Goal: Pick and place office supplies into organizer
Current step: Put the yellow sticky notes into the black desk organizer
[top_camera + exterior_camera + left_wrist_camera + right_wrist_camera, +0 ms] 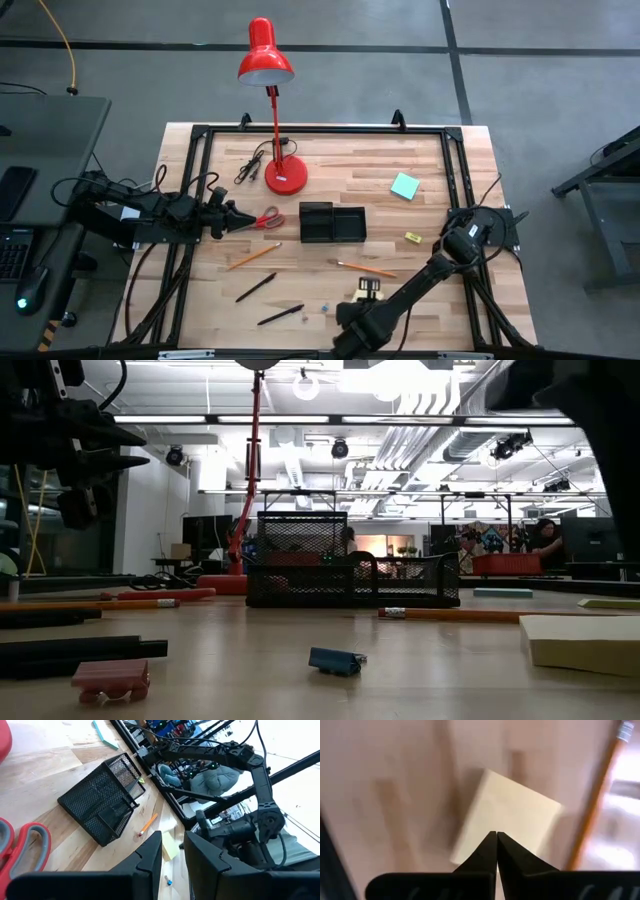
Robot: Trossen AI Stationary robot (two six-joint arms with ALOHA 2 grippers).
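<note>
My right gripper point(368, 290) point(496, 836) is shut with nothing between its fingers. It points down just above the yellow sticky-note pad point(510, 810), which lies flat on the table point(585, 643) near the front edge. The black mesh organizer point(332, 222) point(102, 802) stands at the table's middle. My left gripper point(232, 218) point(173, 857) waits at the left with its fingers apart, next to the red-handled scissors point(266, 220). Two orange pencils point(252, 256) point(365, 268), two black pens point(256, 287) point(280, 315), a teal pad point(405, 186) and a tiny yellow block point(413, 237) lie on the wood.
A red desk lamp stands on its round base point(285, 177) at the back, with a black cord point(250, 165) beside it. A small blue item point(335, 661) and a small pink one point(110, 678) lie near the front edge. A black frame point(455, 170) borders the table.
</note>
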